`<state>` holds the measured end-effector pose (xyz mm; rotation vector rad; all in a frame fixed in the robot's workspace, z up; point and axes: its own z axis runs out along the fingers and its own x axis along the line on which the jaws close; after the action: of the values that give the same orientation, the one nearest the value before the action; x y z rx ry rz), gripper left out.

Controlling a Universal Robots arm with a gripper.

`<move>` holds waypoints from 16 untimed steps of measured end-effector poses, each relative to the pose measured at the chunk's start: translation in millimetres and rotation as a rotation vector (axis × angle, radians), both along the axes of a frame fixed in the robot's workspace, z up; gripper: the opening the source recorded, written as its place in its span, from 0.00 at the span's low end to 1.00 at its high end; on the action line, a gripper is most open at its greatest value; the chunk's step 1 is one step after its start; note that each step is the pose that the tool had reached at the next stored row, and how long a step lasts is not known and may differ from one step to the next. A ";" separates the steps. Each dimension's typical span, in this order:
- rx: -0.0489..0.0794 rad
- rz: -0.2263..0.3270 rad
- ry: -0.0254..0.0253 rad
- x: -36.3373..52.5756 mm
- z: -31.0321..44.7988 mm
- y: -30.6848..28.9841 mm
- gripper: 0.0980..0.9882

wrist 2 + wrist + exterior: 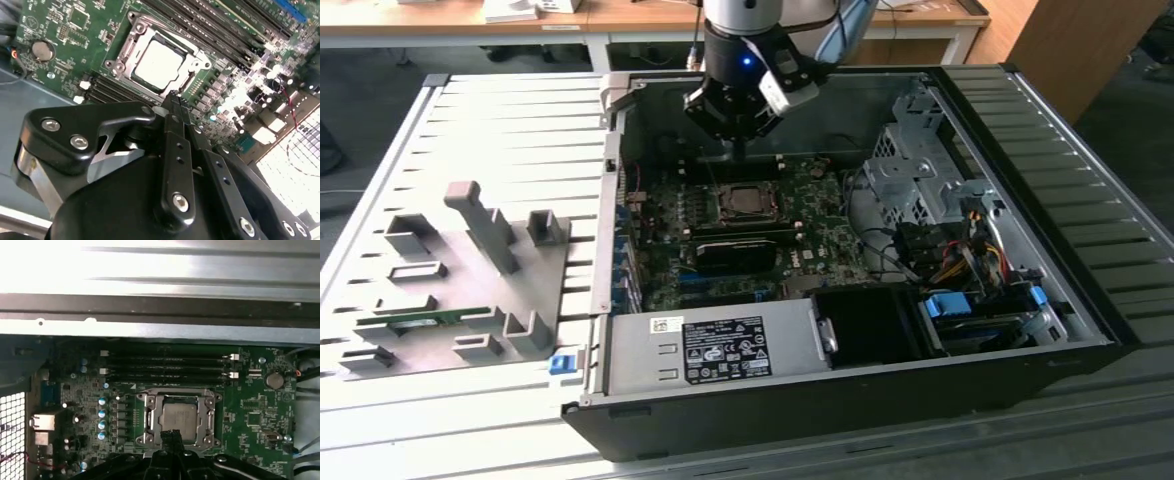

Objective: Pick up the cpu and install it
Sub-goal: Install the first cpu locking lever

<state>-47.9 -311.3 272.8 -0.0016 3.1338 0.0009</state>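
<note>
The cpu (160,65) sits in its socket (131,36) inside the computer case (1067,300)

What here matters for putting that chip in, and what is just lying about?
Part of the job:
- cpu, lying in the socket on the motherboard
- gripper, fingers together just above the socket's edge

Just there:
- power supply
- grey fixture tray beside the case
- coin battery
</note>
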 end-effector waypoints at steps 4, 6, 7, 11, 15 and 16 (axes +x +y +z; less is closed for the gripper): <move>0.019 -0.002 0.0001 -6.1 -2.0 0.0 0.01; 0.025 -0.003 -0.0003 -7.7 -4.2 0.1 0.01; 0.024 -0.004 -0.0002 -8.4 -5.6 0.0 0.01; 0.024 -0.004 0.0000 -9.9 -8.4 0.0 0.01; 0.024 -0.004 -0.0001 -10.8 -8.7 0.0 0.01; 0.025 -0.004 -0.0001 -11.3 -8.8 0.0 0.01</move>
<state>-59.2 -311.3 264.0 0.0055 3.1335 0.0394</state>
